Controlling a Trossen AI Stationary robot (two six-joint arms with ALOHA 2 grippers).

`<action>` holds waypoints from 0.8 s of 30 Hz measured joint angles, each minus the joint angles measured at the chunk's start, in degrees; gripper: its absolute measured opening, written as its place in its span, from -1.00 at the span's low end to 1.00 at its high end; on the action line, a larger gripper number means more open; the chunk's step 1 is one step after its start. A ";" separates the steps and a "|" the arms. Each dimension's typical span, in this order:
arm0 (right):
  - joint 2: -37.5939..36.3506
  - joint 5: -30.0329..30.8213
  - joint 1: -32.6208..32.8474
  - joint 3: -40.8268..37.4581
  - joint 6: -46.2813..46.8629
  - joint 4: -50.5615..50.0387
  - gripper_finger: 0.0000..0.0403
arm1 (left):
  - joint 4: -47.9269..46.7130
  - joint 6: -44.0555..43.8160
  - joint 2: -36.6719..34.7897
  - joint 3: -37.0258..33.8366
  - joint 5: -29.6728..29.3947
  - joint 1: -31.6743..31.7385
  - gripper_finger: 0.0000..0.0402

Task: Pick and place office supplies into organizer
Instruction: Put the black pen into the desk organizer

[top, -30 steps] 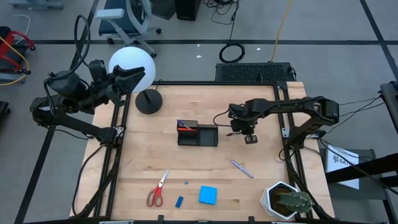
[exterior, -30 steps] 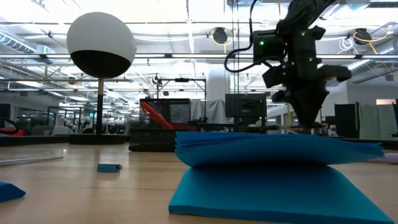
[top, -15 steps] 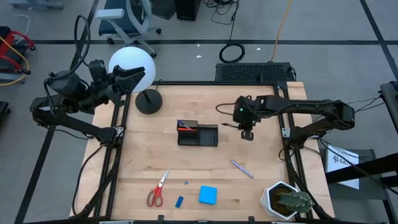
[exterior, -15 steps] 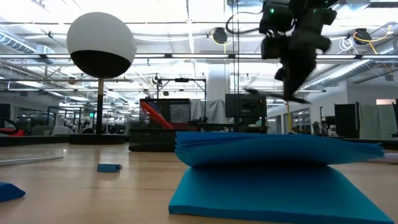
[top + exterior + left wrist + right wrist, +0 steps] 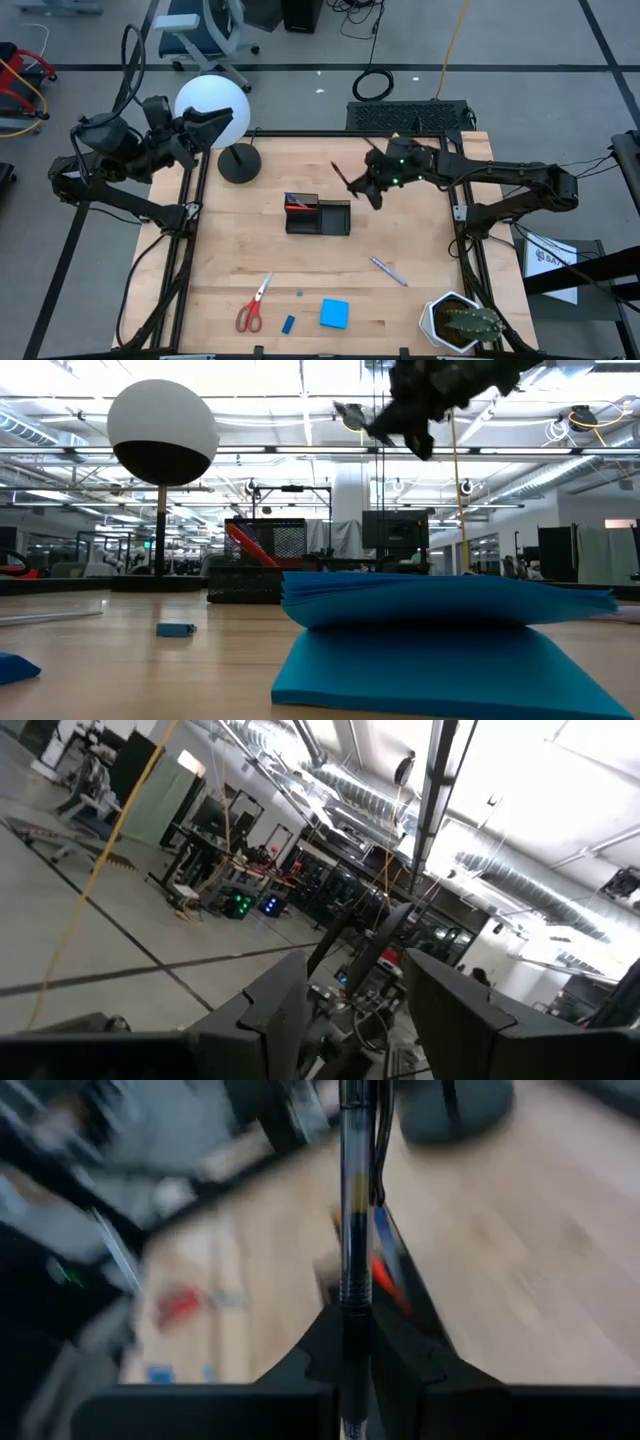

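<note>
My right gripper (image 5: 368, 186) is shut on a thin black pen (image 5: 342, 174), high above the table just right of the black organizer (image 5: 318, 216). The organizer holds an orange marker (image 5: 296, 205). The gripper and pen also show at the top of the low view (image 5: 405, 415). Red-handled scissors (image 5: 254, 303), a small blue eraser (image 5: 288, 324), a blue notepad (image 5: 334, 314) and a purple pen (image 5: 388, 270) lie flat on the table's near part. My left gripper (image 5: 215, 122) waits open beyond the table's far left corner. My right gripper pinches the pen's shaft (image 5: 351, 1295) between its two fingers (image 5: 318, 1352). The pen lies across the fingers and sticks out to the side of their tips, its free end (image 5: 335, 166) toward the table's far left. It is lifted clear of the table and the organizer.
A lamp with a round black base (image 5: 240, 163) and a white globe (image 5: 210, 103) stands at the far left. A potted cactus (image 5: 462, 322) stands at the near right corner. Bare wood lies between the organizer and the supplies near the front edge.
My right gripper has risen from the table with the black pen and gone toward the organizer and the far edge. It has turned from pointing down to slanting, so the pen now points toward the far left, lifted clear.
</note>
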 joint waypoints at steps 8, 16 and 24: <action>0.00 -1.65 0.07 0.00 9.94 19.47 -0.88 | -0.40 1.20 0.86 0.02 1.74 0.01 -0.14; 0.02 -2.71 0.07 0.00 14.30 32.61 -0.88 | -5.59 6.77 7.00 0.02 6.27 0.17 -0.14; 0.07 -4.61 0.20 0.00 12.27 35.38 -0.88 | -2.91 7.24 14.09 0.02 10.29 2.66 -0.14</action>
